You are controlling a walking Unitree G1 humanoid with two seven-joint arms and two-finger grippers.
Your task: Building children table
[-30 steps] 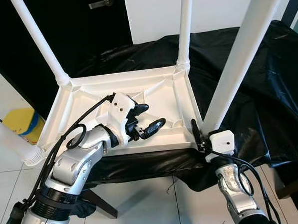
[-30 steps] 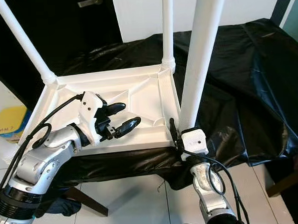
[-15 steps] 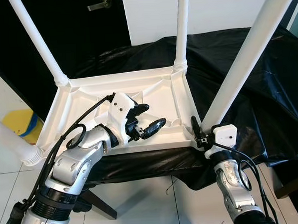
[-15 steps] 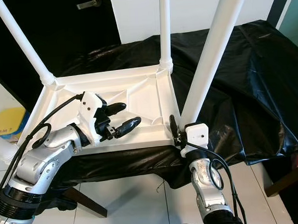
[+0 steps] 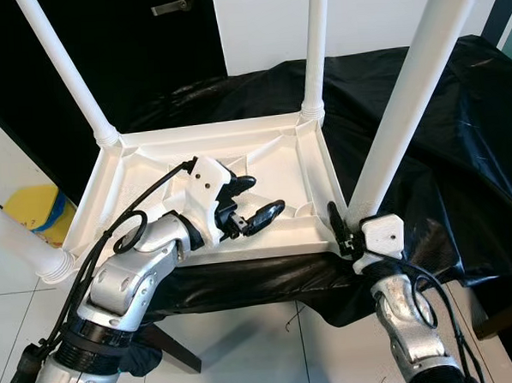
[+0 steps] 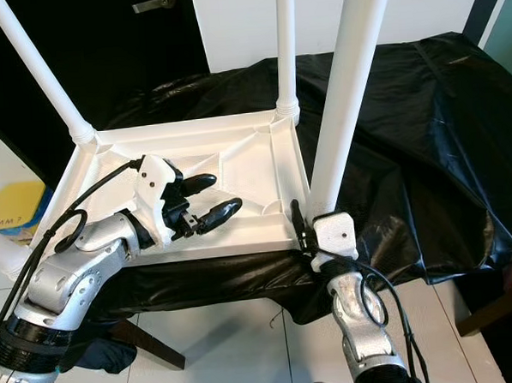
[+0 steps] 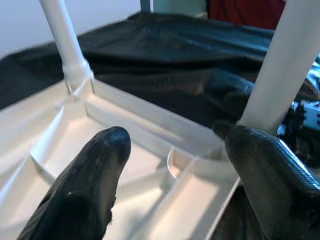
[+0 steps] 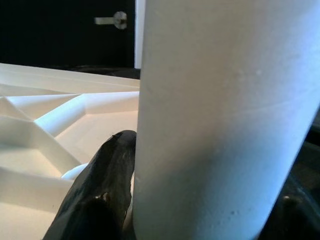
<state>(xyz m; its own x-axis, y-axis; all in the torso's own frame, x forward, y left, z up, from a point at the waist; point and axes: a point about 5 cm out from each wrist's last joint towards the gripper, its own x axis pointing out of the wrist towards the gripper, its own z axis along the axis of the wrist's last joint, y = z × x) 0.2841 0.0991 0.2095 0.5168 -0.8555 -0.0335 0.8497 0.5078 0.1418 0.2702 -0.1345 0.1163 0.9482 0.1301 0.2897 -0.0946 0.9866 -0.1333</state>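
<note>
a black sheet [image 5: 460, 146] covered the work surface, and a white plastic table [image 5: 263, 157] lay on it upside down with its ribbed underside up. three legs stood in corner sockets: the far left leg [image 5: 69, 72], the far right leg [image 5: 314, 47], and the near left leg [image 5: 18, 242] tilting out past the frame edge. the fourth leg [image 5: 406, 98] rose at the near right corner, leaning slightly right.

head views took in the dark door with a lever handle [image 5: 174, 2], white wall, tiled floor and a yellow container [image 5: 36, 216] on the floor to the left. the left wrist view added a red shape [image 7: 240, 11] beyond the sheet. the right wrist view, close in, showed the fourth leg's base against the ribs; the thick leg blocked most of what lay behind.

left gripper [image 5: 250, 200] hovered over the middle of the underside, fingers [image 7: 85, 190] spread wide apart with nothing between them. right gripper [image 6: 303, 228] sat at the near right corner, clamped around the base of the fourth leg, one finger [image 8: 97, 195] pressed against its side.
</note>
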